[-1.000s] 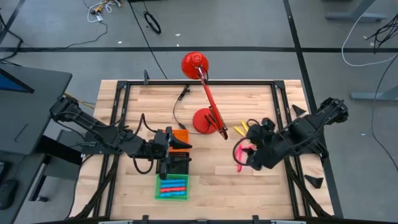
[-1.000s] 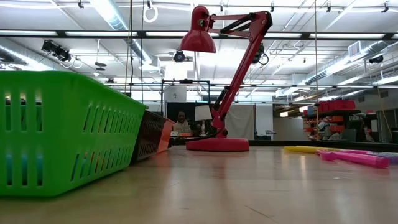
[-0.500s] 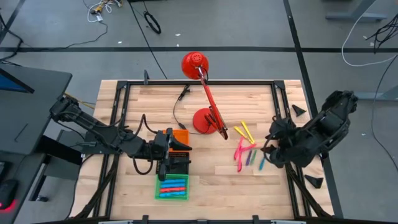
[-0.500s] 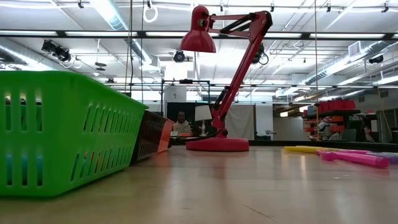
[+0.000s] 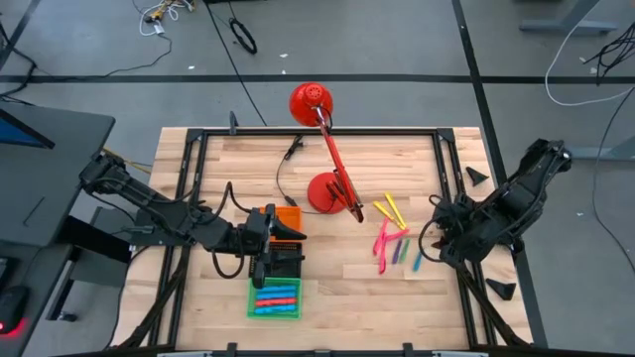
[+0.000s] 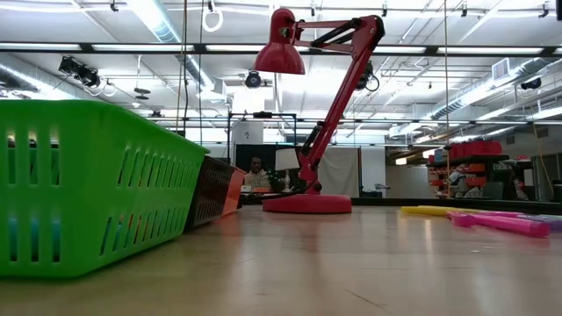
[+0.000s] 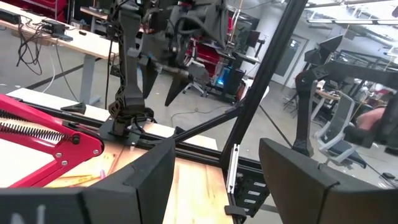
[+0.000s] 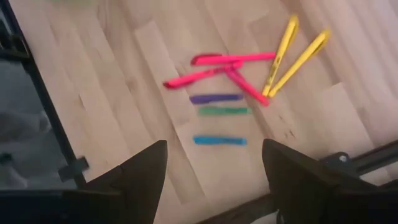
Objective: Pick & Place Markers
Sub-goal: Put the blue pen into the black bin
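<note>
Right hand (image 5: 444,236): hangs over the surface (image 5: 337,278) near its right edge, fingers (image 8: 144,177) spread wide, nothing between them. Just beside it, toward the middle of the surface, lies the loose group of markers.

- Blue marker (image 8: 219,140) is closest to the hand, lying alone.
- Green marker (image 8: 224,111) next out, then purple marker (image 8: 216,98), both roughly parallel to the blue one, apart from each other.
- Pink markers (image 8: 233,58) farther still, three of them, ends crossing or touching.
- Yellow markers (image 8: 298,60) farthest from the hand, two in a narrow V, their lower ends meeting near a pink tip. In the high view the same yellow pair (image 5: 389,208) sits close to the base of the red lamp (image 5: 327,149).

Left hand (image 5: 270,243): well apart from the right one, across the surface, above the black tray (image 5: 285,260). Fingers (image 7: 146,177) set apart, empty. Orange tray (image 5: 289,216) just beyond it, green tray (image 5: 275,298) just on its near side, holding several blue markers and a red one (image 5: 278,297).

Low view: green tray wall (image 6: 88,189) close to the camera; pink marker (image 6: 500,223) and a yellow one (image 6: 435,211) flat on the wood at far right.
</note>
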